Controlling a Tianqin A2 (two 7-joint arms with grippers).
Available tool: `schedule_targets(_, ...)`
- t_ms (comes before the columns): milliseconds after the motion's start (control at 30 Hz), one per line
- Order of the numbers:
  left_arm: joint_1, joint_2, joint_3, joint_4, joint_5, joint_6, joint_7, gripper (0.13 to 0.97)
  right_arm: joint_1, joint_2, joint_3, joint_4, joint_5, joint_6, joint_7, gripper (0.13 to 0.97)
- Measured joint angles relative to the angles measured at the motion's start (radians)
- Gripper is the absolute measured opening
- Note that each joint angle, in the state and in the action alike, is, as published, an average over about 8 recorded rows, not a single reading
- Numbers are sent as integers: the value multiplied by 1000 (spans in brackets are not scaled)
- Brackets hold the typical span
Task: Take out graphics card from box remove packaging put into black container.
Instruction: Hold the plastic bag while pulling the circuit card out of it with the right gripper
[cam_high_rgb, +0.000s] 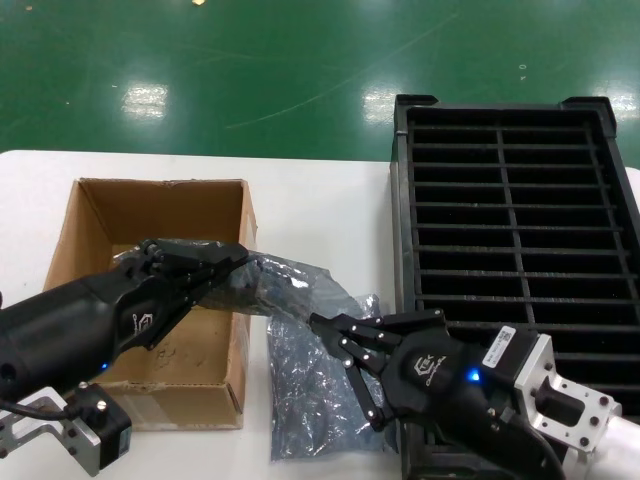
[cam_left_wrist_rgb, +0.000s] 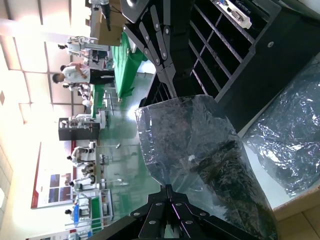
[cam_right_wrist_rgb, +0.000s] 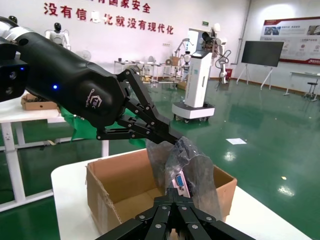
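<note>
The left hand (cam_high_rgb: 235, 262) grips one end of the packaging (cam_high_rgb: 285, 285) above the box (cam_high_rgb: 160, 300); the right hand (cam_high_rgb: 335, 335) pinches the other end. The graphics card (cam_right_wrist_rgb: 178, 184) seemingly remains bagged between them. Pull apart steadily, keeping the card's bracket clear.
</note>
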Motion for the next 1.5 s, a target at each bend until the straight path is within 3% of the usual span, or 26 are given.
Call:
schedule_targets(933, 0, 0, 0, 0, 0, 0, 0, 140, 260, -32, -91, -267, 53, -60, 3, 134)
schedule_targets(1500, 0, 0, 0, 0, 0, 0, 0, 140, 313, -56, -152, -326, 52, -82, -13, 136)
